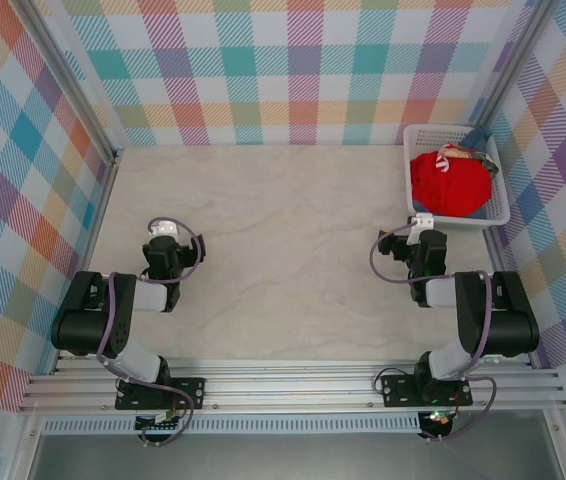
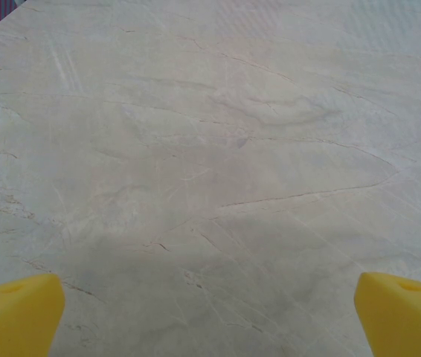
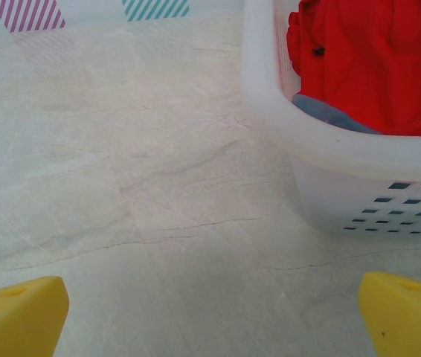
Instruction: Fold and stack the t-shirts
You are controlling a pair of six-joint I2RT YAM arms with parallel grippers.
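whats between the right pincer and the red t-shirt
Right wrist view: bare table ahead of the right pincer, then the white basket's near wall, with the red t-shirt inside.

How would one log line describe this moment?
shirts: red t-shirt over blue-grey t-shirt, both in basket | left gripper: open, empty | right gripper: open, empty

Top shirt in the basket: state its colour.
Bright red; the shirt shows best in the right wrist view.
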